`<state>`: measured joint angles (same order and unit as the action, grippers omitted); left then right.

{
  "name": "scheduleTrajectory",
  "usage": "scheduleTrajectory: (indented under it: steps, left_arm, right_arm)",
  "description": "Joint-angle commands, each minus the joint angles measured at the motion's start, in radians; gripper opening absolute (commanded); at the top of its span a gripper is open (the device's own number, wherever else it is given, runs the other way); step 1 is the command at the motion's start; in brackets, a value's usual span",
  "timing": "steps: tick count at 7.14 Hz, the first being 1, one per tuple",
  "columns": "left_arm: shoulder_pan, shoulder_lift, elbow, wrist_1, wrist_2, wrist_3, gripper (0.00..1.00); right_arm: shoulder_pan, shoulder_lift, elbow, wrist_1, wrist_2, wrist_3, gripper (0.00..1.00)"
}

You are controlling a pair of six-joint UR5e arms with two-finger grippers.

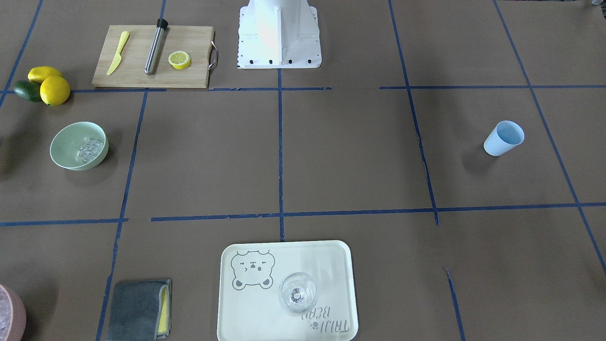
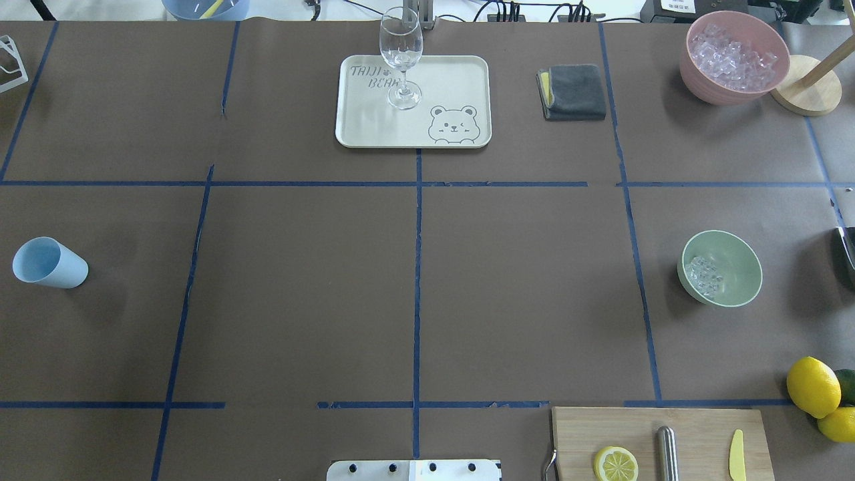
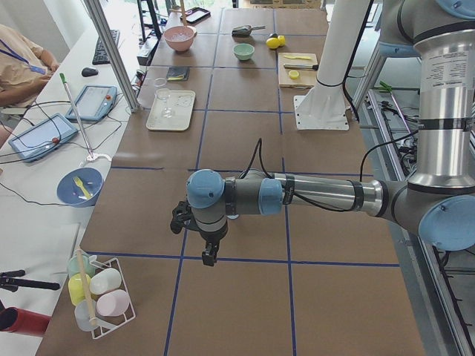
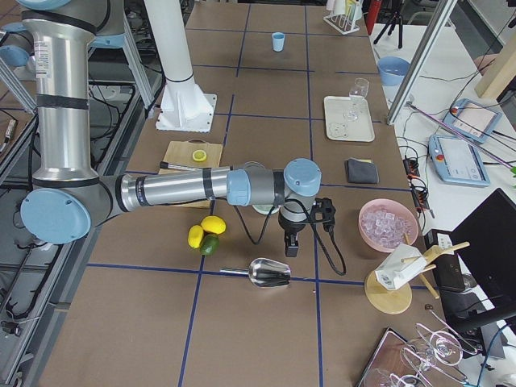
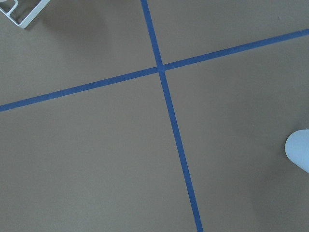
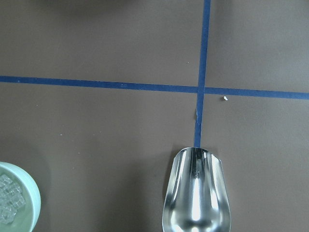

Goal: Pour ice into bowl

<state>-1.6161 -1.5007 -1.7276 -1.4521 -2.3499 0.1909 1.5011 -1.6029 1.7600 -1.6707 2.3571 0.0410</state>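
Inside the bowl (image 2: 738, 264) lies the ice (image 2: 703, 275); whether left gripper (image 3: 210, 256) or right gripper (image 4: 290, 246) gapes, I cannot tell.

One piece of lettering (image 2: 369, 75) can be read: "TAIJI BEAR", printed in grey on a corner of the cream tray (image 2: 454, 73) that is set on the tabletop (image 2: 300, 280). A small paw mark is printed beside the first word. In the front-facing view the same words are seen upside down.

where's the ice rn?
In the overhead view, the ice sits inside the mint-green bowl on that view's right, between the pink container beyond it and the lemons nearer the robot.
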Motion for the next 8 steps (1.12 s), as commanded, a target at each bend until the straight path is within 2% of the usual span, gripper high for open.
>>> scheduleTrajectory:
  steps: [1,8]
  left_arm:
    - [-0.008,0.0,0.005,-0.013,-0.003,-0.073,1.0]
    - [-0.01,-0.013,-0.023,-0.019,0.0,-0.076,1.0]
  right_arm:
    - [-0.002,0.0,0.001,0.0,0.001,0.0,1.0]
    - [-0.002,0.0,-0.002,0.003,-0.001,0.0,1.0]
